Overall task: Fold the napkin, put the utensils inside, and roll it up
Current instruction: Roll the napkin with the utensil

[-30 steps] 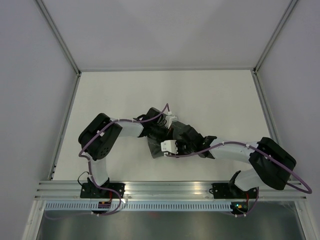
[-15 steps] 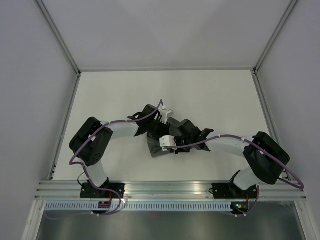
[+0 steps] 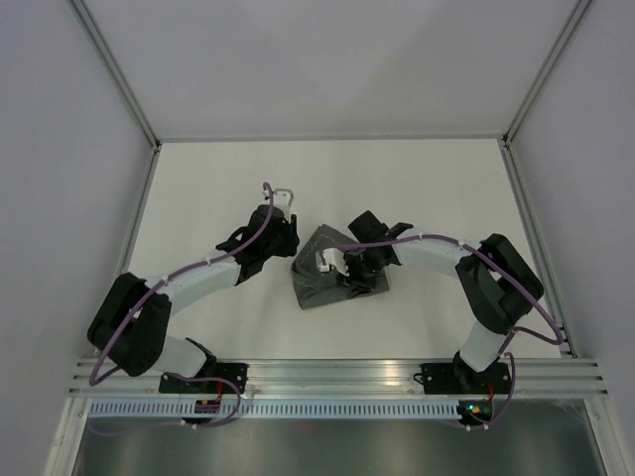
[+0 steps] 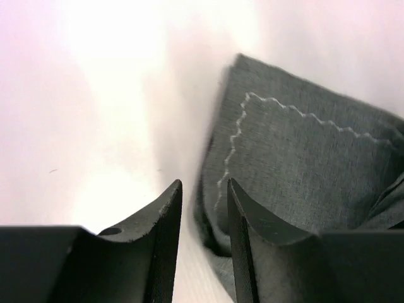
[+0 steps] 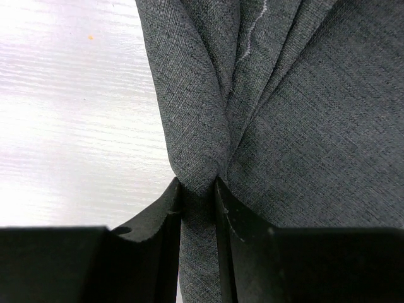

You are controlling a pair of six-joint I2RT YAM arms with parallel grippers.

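The napkin (image 3: 316, 290) lies bunched in a dark grey heap at the table's middle. My right gripper (image 3: 347, 272) comes in from the right and is shut on it. In the right wrist view the right gripper (image 5: 197, 184) pinches a gathered fold of the napkin (image 5: 297, 126), and creases fan out from the pinch. My left gripper (image 3: 290, 240) sits just left of the heap. In the left wrist view the left gripper (image 4: 203, 186) is open, with the napkin's stitched corner (image 4: 297, 158) lying by its right finger and nothing gripped. The utensils are out of view.
The white table (image 3: 417, 188) is bounded by grey walls on three sides. An aluminium rail (image 3: 327, 372) with both arm bases runs along the near edge.
My left gripper has opened, let go of the napkin and pulled back to the left. The right gripper has turned a little in place, keeping its pinch, and the napkin has settled lower.
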